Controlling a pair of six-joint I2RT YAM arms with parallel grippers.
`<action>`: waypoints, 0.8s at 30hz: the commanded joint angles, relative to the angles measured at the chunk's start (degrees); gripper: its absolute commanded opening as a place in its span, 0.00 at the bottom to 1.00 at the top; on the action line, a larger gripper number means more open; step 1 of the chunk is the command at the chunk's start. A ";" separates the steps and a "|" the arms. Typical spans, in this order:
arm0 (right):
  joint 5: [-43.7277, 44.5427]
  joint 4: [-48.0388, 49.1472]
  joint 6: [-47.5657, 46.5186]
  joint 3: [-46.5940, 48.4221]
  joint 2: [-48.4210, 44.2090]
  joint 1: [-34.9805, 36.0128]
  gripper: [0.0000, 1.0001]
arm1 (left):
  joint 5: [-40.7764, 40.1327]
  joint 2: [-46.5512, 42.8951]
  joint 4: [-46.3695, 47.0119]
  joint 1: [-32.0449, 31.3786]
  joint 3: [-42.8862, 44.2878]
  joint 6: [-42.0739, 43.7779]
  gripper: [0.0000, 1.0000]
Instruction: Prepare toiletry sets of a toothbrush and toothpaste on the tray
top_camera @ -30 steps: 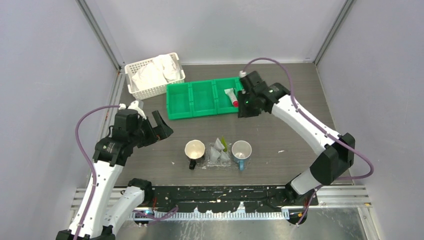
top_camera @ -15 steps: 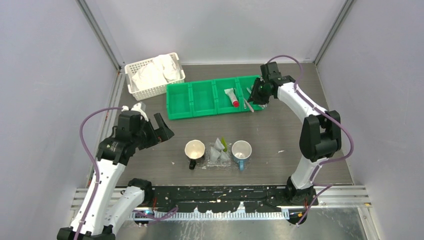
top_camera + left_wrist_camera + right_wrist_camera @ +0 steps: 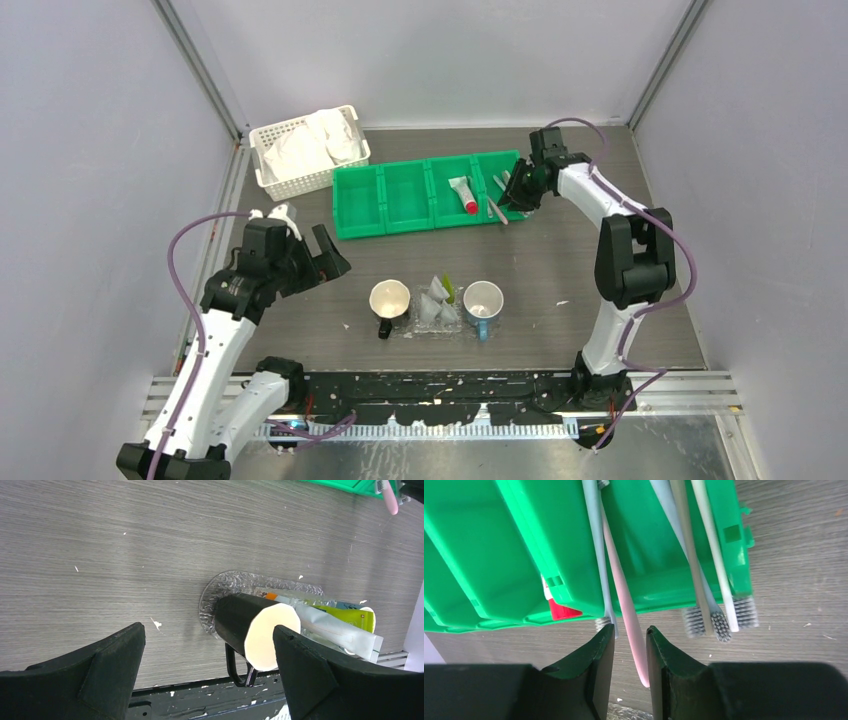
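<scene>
The clear tray (image 3: 437, 322) lies between two mugs and holds a white toothpaste tube (image 3: 332, 630) and a yellow-green one (image 3: 345, 618). Several toothbrushes stick out over the front wall of the green bin (image 3: 529, 545). One of them is pink (image 3: 625, 597). My right gripper (image 3: 630, 629) stands partly open astride the pink handle's end, with a gap on the left side. In the top view this gripper (image 3: 517, 190) is at the bin's right end. My left gripper (image 3: 209, 632) is wide open and holds nothing, hovering left of the black mug (image 3: 252, 630).
A red-capped toothpaste tube (image 3: 463, 193) lies in the green bin's (image 3: 405, 197) third compartment. The white lattice basket (image 3: 300, 152) with cloths stands at the back left. The cream-lined black mug (image 3: 389, 298) and a blue mug (image 3: 483, 298) flank the tray.
My right arm swung from over the red-capped tube's compartment to the bin's right end, onto the pink toothbrush. The left arm shifted only slightly.
</scene>
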 commanded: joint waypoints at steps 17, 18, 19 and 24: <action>-5.64 3.27 1.93 0.55 4.19 0.77 0.24 | 0.82 0.82 2.83 0.32 0.78 1.24 1.00; -5.72 3.30 1.85 0.62 4.17 0.81 0.23 | 0.79 0.87 2.84 0.32 0.83 1.22 1.00; -5.80 3.31 1.90 0.71 4.02 0.80 0.19 | 0.80 0.92 2.85 0.32 0.87 1.17 1.00; -5.74 3.25 1.98 0.90 2.90 0.76 0.14 | 0.79 1.06 2.78 0.32 1.09 1.19 1.00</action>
